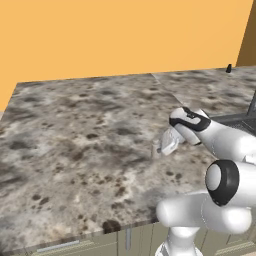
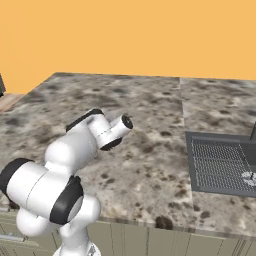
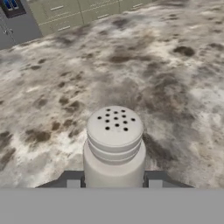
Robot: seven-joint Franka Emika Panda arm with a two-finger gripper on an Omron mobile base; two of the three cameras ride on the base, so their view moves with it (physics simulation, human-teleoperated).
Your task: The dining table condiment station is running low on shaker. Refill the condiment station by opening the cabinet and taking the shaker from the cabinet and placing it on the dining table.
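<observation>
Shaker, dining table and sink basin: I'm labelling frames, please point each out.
shaker point(image 3: 114, 144): hand view, on its ribbed neck under the holed cap.
dining table point(image 1: 75, 130): left base view, bare marble top.
sink basin point(image 2: 220, 162): right base view, grid floor.

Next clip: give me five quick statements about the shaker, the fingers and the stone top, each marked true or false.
1. The shaker sits between the two fingers. True.
2. The shaker's cap has a cluster of small holes. True.
3. The shaker lies on its side on the table. False: it is held by the gripper over the marbled top, cap pointing away from the hand.
4. A dark mesh-floored basin is set into the stone top to the arm's right. True.
5. The shaker's cap is reddish-brown. False: it is pale grey, like the body.
</observation>
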